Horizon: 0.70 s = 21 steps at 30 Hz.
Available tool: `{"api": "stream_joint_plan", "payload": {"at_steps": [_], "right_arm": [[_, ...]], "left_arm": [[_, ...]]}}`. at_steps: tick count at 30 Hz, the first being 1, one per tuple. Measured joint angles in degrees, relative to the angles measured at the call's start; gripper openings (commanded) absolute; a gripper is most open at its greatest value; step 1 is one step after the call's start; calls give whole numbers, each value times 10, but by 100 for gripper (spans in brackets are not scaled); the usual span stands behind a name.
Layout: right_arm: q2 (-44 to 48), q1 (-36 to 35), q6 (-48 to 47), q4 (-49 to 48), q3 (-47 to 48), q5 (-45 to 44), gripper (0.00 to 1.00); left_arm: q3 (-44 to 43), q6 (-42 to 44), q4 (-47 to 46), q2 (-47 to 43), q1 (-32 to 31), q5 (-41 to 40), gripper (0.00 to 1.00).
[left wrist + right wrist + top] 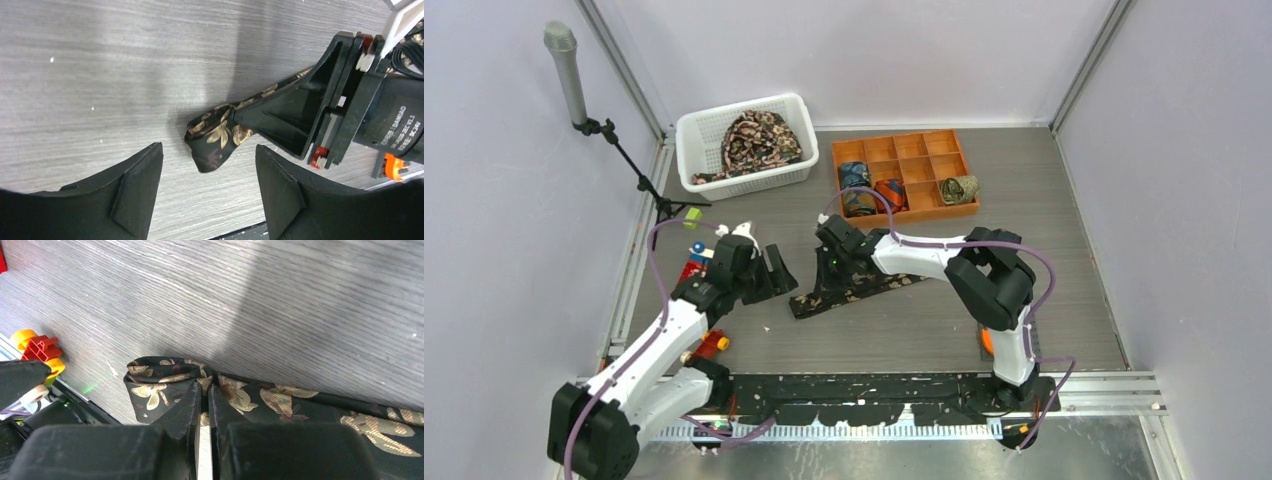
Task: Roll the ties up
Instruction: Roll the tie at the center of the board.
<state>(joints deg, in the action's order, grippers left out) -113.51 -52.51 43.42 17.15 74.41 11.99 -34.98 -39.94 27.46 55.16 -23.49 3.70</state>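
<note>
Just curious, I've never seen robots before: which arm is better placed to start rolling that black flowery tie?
Right, probably. The right gripper is shut on the tie beside its folded end, so it could turn the fabric over. The left gripper is open, holding nothing, just short of that end.

A white basket [754,177] stood beside an orange divided tray [913,147]. A grey microphone [565,60] on a stand rose at left.
</note>
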Motion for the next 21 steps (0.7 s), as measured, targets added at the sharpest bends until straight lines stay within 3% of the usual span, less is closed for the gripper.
{"api": "stream_joint_plan", "payload": {"at_steps": [7,21], "right_arm": [[7,-3,23,-9,-16,-17,7],[14,-7,49,-37,-37,-32,6]], "left_arm": [[96,-85,-16,-91,0,1,67],[228,-261,-183,-109,0,33,61]]}}
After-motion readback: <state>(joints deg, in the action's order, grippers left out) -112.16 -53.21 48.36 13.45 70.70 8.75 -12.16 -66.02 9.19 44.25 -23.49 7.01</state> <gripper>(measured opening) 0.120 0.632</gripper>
